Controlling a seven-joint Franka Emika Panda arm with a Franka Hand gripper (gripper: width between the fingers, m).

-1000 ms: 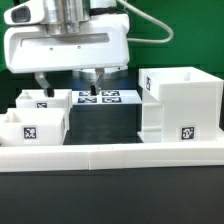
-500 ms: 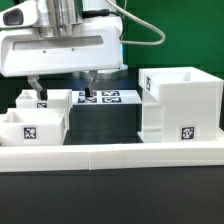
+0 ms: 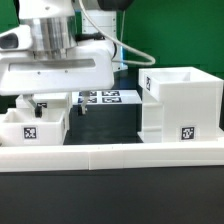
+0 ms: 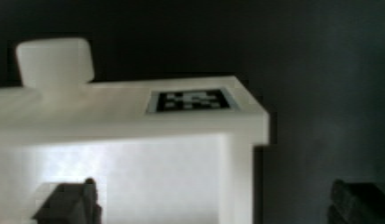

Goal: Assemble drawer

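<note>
Black fingers (image 4: 68, 200) of the gripper (image 3: 63, 106) stand wide apart. They hold nothing.

In the wrist view, one finger is over a white tray (image 4: 136, 150). The other finger is over the dark table (image 4: 322, 120). This tray has a round-topped knob (image 4: 56, 62) sticking up and a square tag (image 4: 192, 101) on its top edge. I cannot tell which of the two trays it is.

In the exterior view the gripper hangs low over the trays on that view's left. The front tray (image 3: 38, 127) sits just behind the low white wall (image 3: 120, 152) and shows a tag on its face. The back tray (image 3: 22, 100) is just behind it, partly hidden by the gripper.

The housing (image 3: 180, 100) stands upright on the exterior view's right, open at the top, apart from the trays. It also sits just behind the wall and has a tag low on its front. The marker board (image 3: 105, 98) lies flat on the table farther back, between the trays and the housing.
</note>
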